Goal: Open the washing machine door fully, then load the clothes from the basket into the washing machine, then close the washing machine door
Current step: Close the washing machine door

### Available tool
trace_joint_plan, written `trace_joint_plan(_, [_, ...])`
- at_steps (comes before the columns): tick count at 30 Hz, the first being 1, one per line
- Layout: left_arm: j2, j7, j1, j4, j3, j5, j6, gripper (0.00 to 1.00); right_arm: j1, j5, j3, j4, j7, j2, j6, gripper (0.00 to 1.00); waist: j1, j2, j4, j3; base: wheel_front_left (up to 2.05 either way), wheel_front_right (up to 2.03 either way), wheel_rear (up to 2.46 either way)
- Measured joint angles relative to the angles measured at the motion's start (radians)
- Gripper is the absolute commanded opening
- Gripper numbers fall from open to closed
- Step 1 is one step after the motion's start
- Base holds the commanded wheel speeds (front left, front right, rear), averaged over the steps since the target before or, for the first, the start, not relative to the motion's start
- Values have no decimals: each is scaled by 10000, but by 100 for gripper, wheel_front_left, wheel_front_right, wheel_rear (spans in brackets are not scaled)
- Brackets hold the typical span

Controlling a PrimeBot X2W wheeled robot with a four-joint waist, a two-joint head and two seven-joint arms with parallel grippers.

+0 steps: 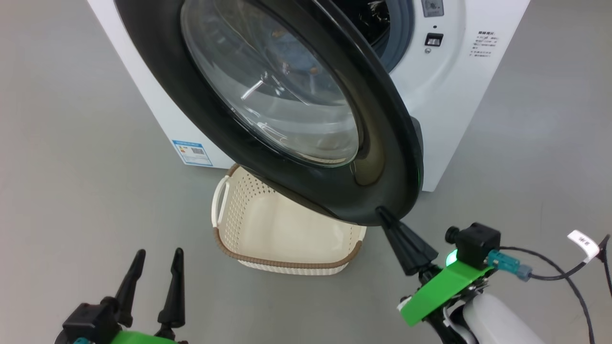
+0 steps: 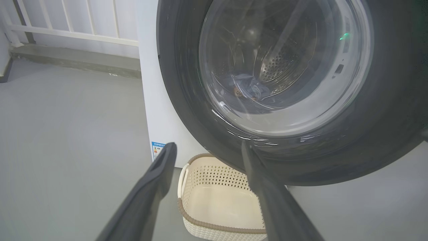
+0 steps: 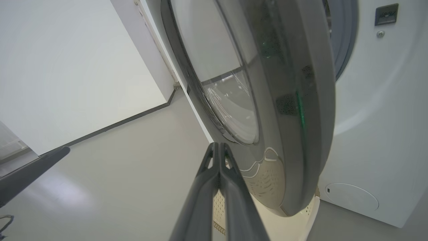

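Right now the right gripper [image 1: 384, 215] is clenched, its two dark fingers pressed together with nothing between them. Their tips touch the lower black rim of the washing machine door [image 1: 382, 143]. From the right wrist, the closed fingers point up at the door's outer face, just below the glass window [image 3: 234, 110]. The left gripper [image 1: 159, 252] hangs low on the left with its fingers spread apart, holding nothing, apart from the door and near the basket [image 1: 287, 263]. The door stands partly open, swung out from the white washing machine [image 1: 459, 119] and overhanging the far side of the basket. The basket sits on the grey floor [image 1: 71, 167] just in front of the machine, beside the small blue label [image 1: 192, 153], its cream bottom bare. Seen from the left wrist through the door glass, the clothes [image 2: 249, 87] lie inside the steel drum [image 2: 279, 65], a blue bundle with an orange-brown spot.
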Motion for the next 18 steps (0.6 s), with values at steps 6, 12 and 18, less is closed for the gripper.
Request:
trace_joint_plan(6, [-44,0,-163,-13,-100,0,0,100,-387,-13,-663,155,0,105,0,0,0,0,-45,259,0,0,0])
trace_joint_plan(12, [-77,0,-340,-35,-171,0,0,100,-522,-107,-1308,144,0,201,2,0,0,0,-23,451,0,0,0])
trace_joint_plan(18, [-159,0,-517,-169,-263,2,0,100,-942,-176,-2027,140,0,188,2,0,1,0,34,752,0,0,0])
